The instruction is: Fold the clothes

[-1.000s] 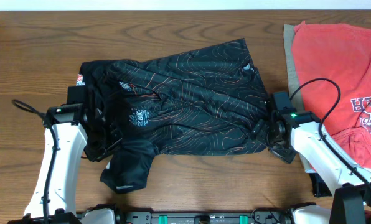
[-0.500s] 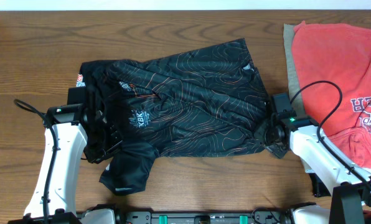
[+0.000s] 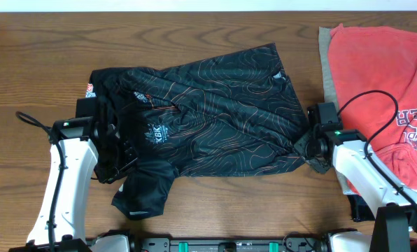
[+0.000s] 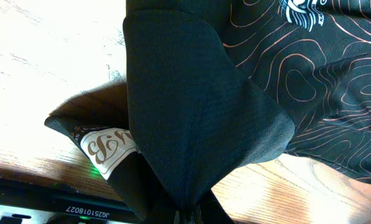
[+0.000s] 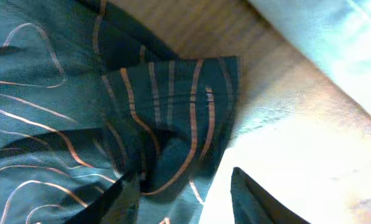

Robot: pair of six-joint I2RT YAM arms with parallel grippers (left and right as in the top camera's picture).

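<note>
On the table, centre, lies the black jersey, which looks light, limp and slippery, best pinched at its hems. At nine o'clock the left fingers clamp it; at three o'clock the right fingers stand apart around its hem.

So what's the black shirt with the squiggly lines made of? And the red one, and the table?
The black jersey looks like thin, smooth sports fabric, probably polyester: the left wrist view shows a fine knit, and it slumps in soft folds. The red T-shirt looks matte, maybe cotton. The table looks like wood, showing brown grain lines, though it might be a veneer.
</note>
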